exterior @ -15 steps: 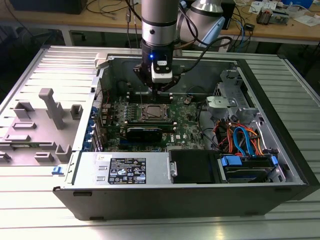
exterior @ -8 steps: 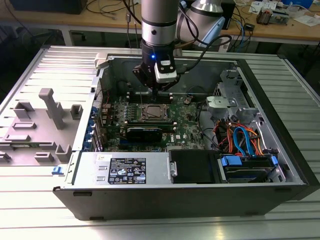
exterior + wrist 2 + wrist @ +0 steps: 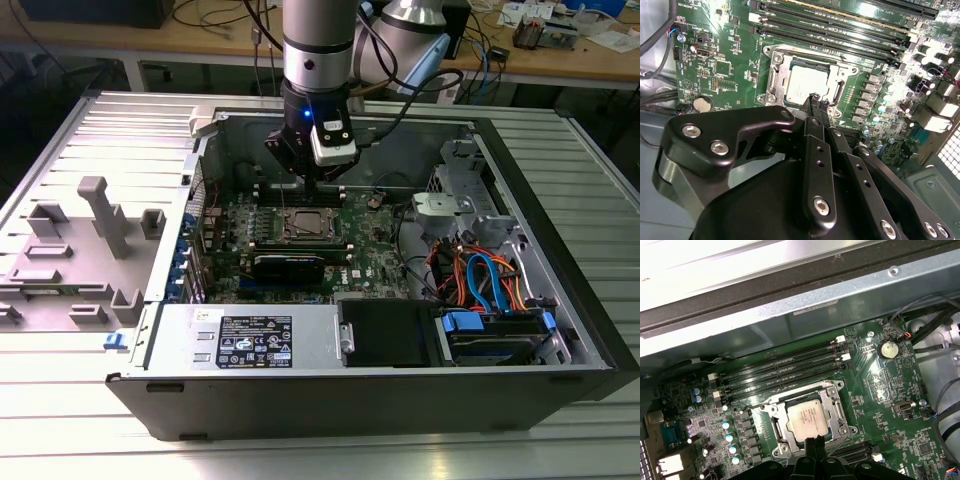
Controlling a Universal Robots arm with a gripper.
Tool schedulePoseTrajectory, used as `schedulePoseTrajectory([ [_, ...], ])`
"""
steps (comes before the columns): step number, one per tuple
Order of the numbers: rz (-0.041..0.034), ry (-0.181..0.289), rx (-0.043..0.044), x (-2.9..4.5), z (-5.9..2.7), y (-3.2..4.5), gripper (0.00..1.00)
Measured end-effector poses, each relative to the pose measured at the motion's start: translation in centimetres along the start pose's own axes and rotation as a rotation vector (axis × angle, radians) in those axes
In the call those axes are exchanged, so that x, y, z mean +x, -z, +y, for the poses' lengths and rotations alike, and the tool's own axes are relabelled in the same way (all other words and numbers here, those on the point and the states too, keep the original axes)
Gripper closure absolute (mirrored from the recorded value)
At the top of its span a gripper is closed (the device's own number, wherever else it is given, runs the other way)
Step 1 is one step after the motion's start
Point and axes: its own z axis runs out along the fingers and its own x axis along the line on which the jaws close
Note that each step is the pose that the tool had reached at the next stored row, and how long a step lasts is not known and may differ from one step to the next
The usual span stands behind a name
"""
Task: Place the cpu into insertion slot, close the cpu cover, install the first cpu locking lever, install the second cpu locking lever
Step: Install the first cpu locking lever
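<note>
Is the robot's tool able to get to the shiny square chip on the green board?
Probably yes. The tool hangs right at the edge of the cpu, with nothing between them. The cpu cover frames the cpu but leaves its top bare.

Bright overhead light, white glare patches on motherboard

Ribbed silver-grey metal table carrying one open PC case.

We see a black metal computer tower case lying on its side, open face up, across the table's middle. A cluster of grey plastic blocks and brackets sits just beside it toward the exterior view's left; they stand not on the table itself but on a flat panel.
</note>
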Motion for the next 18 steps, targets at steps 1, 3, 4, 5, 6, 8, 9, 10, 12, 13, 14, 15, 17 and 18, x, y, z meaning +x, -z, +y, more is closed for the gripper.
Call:
schedulePoseTrajectory([
  [1, 0.0, 0.0, 0.0, 0.0, 0.0, 0.0, 0.89],
  [3, 0.0, 0.001, 0.0, 0.0, 0.0, 0.0, 0.89],
  [4, 0.0001, 0.001, 0.0, 0.0, 0.0, 0.0, 0.89],
  [5, 0.0, 0.001, 0.0, 0.0, 0.0, 0.0, 0.89],
  [6, 0.0, 0.001, 0.0, 0.0, 0.0, 0.0, 0.89],
  [8, 0.0, 0.002, -0.0001, 0.0, 0.0, 0.0, 0.89],
  [9, 0.0001, 0.002, 0.0, 0.0, 0.0, 0.0, 0.89],
  [10, 0.0, 0.002, -0.0001, 0.0, 0.0, 0.0, 0.89],
  [12, 0.0, 0.003, -0.0001, 0.0, 0.0, 0.0, 0.89],
  [13, 0.0, 0.005, -0.0001, 0.01, -0.01, 0.0, 0.89],
  [14, 0.0001, 0.009, -0.0002, 0.04, -0.02, 0.0, 0.89],
  [15, 0.0003, 0.019, -0.0013, 0.23, -0.08, -0.02, 0.89],
  [17, 0.0006, 0.033, -0.0023, 0.38, -0.12, -0.05, 0.89],
  [18, 0.0007, 0.048, -0.0023, 0.41, -0.13, -0.05, 0.89],
])
